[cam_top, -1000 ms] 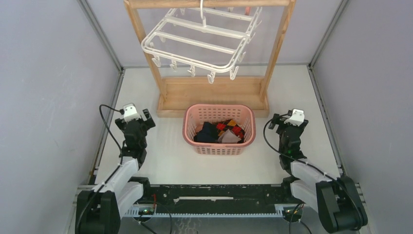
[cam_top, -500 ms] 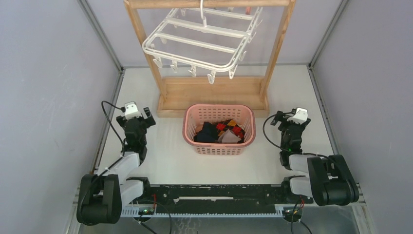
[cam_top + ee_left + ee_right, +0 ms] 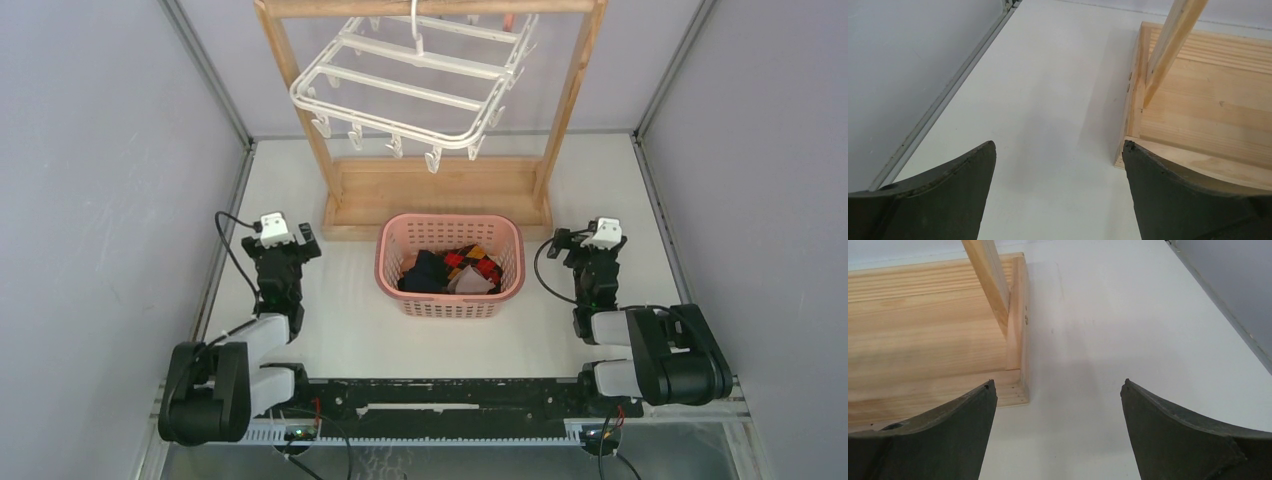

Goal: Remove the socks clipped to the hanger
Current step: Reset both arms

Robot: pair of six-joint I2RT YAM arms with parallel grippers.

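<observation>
See hanger (image 3: 410, 85) on wooden rack (image 3: 440, 192) with clips (image 3: 434, 158) bare; socks (image 3: 455, 270) heaped in pink basket (image 3: 450, 304) on tabletop (image 3: 620, 190) below. Left fingers (image 3: 933, 200), right fingers (image 3: 1193, 435) spread apart, holding nothing. Judge removal complete

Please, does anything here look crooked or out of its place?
The hanger hangs askew, not square to the wooden rack. Its near clips are empty; the socks lie heaped in the pink basket. Nothing else stands out.

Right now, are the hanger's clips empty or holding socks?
Empty along the near edge: hanger clips dangle bare, socks lie in the basket. Far edge is cropped: cannot tell.
</observation>
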